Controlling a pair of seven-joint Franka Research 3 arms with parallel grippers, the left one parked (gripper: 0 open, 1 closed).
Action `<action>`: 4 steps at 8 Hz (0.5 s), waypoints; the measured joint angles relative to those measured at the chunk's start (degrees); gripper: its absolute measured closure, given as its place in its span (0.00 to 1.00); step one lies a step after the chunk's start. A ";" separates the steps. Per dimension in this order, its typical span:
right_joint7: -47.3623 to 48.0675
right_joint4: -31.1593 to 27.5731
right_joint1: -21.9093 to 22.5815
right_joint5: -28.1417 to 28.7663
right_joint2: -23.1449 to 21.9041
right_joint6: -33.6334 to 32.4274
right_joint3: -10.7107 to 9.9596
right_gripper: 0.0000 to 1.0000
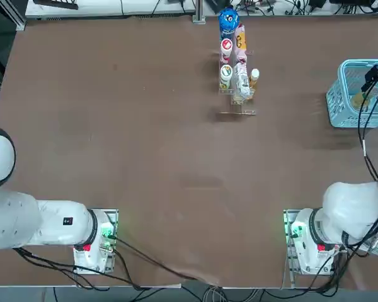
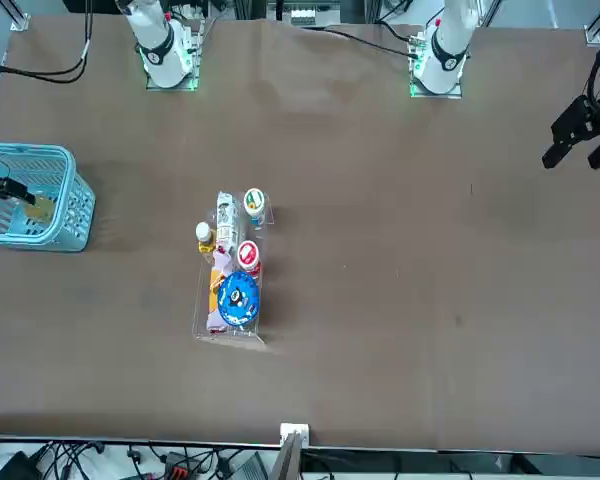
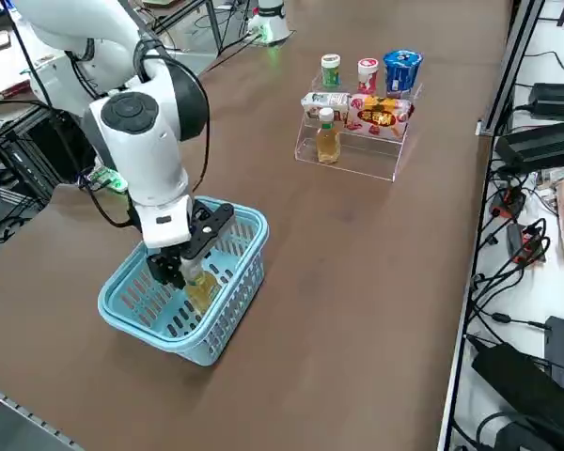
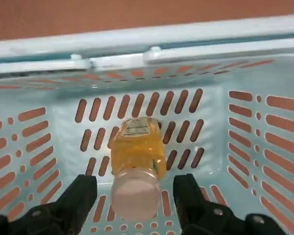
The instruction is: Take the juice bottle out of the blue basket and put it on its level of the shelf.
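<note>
The juice bottle (image 4: pixel 137 156), amber with a white cap, stands upright on the floor of the blue basket (image 4: pixel 152 51), cap toward my right gripper (image 4: pixel 134 188). The gripper is down inside the basket, open, one black finger on each side of the cap with a small gap at each. From the right side view the gripper (image 3: pixel 183 268) reaches into the basket (image 3: pixel 207 343) over the bottle (image 3: pixel 202 287). The basket (image 1: pixel 340 104) sits at the table's right edge. The clear shelf (image 1: pixel 236 112) stands at the far middle of the table.
The shelf (image 3: pixel 357 160) holds a second small amber bottle (image 3: pixel 328 136) on its low step, snack packets in the middle and small bottles plus a blue-topped container (image 3: pixel 401 68) at the back. Cables and boxes lie beyond the table's far edge.
</note>
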 joint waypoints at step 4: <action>0.00 -0.06 0.00 0.00 0.38 0.38 0.02 0.11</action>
